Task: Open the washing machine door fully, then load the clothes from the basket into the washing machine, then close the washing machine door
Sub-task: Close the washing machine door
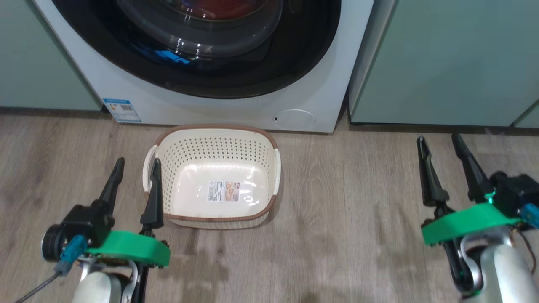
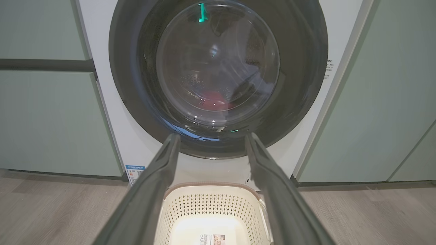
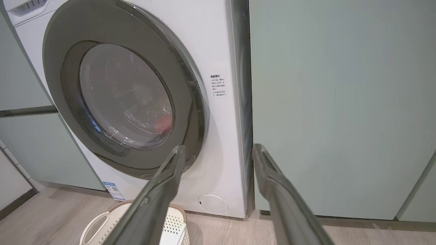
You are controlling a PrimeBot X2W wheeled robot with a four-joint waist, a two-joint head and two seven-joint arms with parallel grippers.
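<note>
Three steps all look finished, as I judge: the washing machine door sits shut on the white washing machine. The red clothes lie inside behind the glass, and the basket stands empty on the wooden floor, just before the machine. The left claw and the right claw both stand wide and hold nothing. The door has a glossy black rim around a bulging clear bowl, while the basket is cream perforated plastic, a rounded rectangle with a brown woven-look rim.
</note>
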